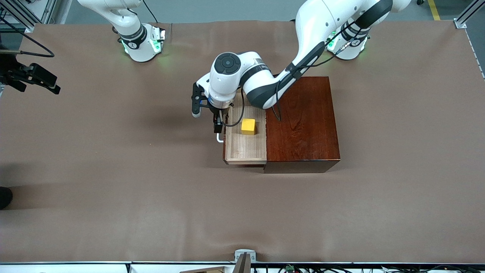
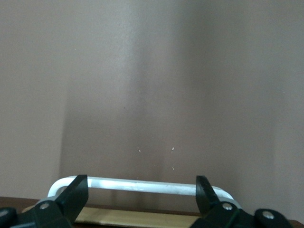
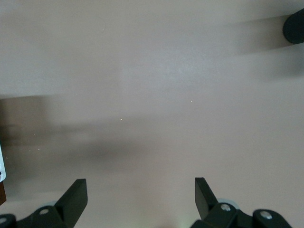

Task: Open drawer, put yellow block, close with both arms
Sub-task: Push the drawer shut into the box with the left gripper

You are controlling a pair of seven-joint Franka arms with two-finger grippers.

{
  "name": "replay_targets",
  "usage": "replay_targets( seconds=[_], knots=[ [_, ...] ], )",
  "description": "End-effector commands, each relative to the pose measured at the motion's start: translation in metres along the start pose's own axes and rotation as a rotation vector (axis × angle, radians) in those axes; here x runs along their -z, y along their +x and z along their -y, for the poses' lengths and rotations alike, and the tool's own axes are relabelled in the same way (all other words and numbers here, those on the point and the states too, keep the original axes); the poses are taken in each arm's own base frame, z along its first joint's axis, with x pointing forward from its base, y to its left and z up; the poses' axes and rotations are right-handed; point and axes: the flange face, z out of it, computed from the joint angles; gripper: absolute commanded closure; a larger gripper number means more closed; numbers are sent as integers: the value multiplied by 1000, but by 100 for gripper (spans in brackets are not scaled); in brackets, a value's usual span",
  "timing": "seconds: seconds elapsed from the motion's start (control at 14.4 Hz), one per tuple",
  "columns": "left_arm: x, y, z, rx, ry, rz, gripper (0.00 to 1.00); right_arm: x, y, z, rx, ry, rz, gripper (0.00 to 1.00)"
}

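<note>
Front view shows the drawer pulled out of the dark reddish-brown wooden box near the middle of the frame, toward the right arm's end of the bench. The yellow block sits inside the light-wood tray, close to the box opening. The left arm reaches from its base at the upper right across the box top, and the left claw hangs at the drawer's front, over the white U-shaped handle. In the left wrist view its fingers stand wide apart with the white handle running between them, neither finger clamped on it. The right arm waits; the right claw is at the upper left edge of the frame over bare bench, and the right wrist view shows its fingers spread apart over the brown surface, holding nothing.
</note>
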Motion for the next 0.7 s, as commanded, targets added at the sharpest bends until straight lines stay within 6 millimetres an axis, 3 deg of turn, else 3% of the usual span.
replay_targets(
  seconds=[0.0, 0.35, 0.63],
  knots=[
    [10, 5, 6, -7, 29, -2, 0, 2, -1, -8, -8, 5, -5, 0],
    [19, -7, 12, -1, 19, 65, 0, 2, 5, -21, -40, 18, -14, 0],
    [15, -20, 17, -7, 19, 150, 0, -17, 18, -2, -6, 20, 20, 0]
  ],
)
